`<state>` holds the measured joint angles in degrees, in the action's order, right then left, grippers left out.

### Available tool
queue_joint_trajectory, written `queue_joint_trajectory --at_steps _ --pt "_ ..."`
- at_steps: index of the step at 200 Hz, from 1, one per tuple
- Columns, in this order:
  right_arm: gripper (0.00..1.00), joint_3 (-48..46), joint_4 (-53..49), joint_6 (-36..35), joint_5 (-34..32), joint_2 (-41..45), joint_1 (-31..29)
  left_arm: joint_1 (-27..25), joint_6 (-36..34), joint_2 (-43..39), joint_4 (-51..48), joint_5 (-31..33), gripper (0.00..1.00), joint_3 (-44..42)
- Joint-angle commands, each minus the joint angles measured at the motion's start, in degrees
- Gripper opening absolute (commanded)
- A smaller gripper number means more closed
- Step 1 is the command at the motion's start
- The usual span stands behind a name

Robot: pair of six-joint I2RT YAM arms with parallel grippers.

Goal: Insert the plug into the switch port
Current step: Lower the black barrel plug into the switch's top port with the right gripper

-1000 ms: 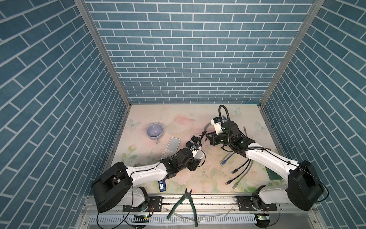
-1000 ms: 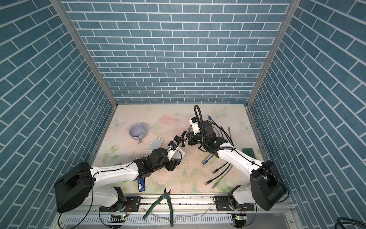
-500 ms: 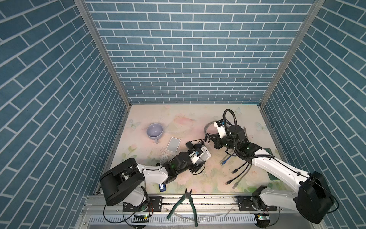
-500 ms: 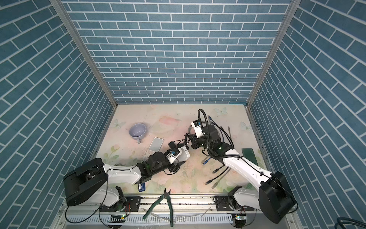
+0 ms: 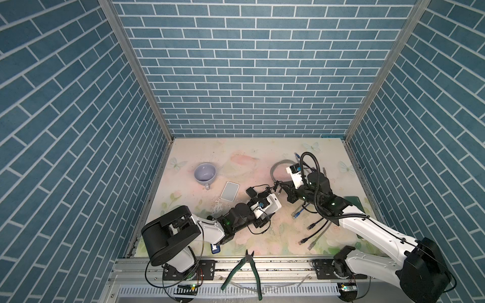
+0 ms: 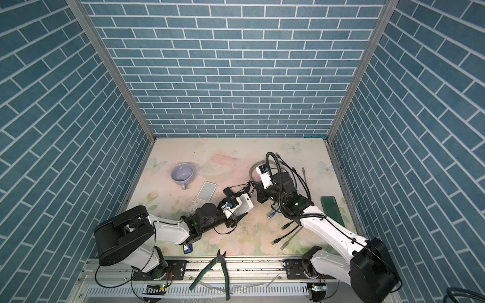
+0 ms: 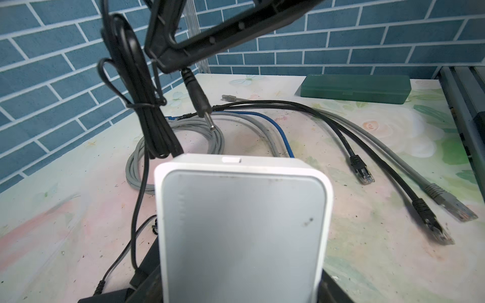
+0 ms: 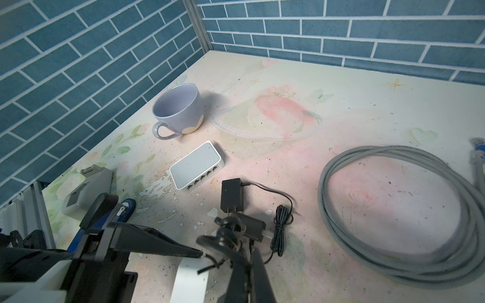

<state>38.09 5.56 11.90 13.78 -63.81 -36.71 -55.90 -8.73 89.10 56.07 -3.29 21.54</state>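
The plug hung in the air over the middle of the bench. Its black barrel was tilted, with the metal tip aimed down and toward the front edge, right at the switch. And there was the gap: tip and switch were apart, the plug sitting just beyond the switch's far edge, on the back-edge side. The right pincer was pressed together on the plug's rear collar, with the bundled cord dangling beside it. The left pincer was clamped across the switch's width, holding it up with that far edge offered toward the plug. So the left arm was the nearer one. The move, I'd say, was a short push along the barrel's own axis. The port itself? Hidden in every view, so the line-up could not be judged.
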Motion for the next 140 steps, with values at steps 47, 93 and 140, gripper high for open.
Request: queue_joint_trajectory --at_steps 47,93,140 --pt "0.0 -2.0 3.3 -1.6 4.7 1.6 -0.2 -0.4 2.9 1.7 -0.1 1.1 0.47 3.8" --pt "0.0 -2.8 4.0 -1.4 4.2 1.4 -0.3 -0.5 3.7 1.7 -0.7 0.4 0.47 4.7" --pt "0.0 -2.7 4.5 -1.4 4.4 0.4 -0.6 -0.5 6.2 0.9 -1.6 0.5 0.47 5.2"
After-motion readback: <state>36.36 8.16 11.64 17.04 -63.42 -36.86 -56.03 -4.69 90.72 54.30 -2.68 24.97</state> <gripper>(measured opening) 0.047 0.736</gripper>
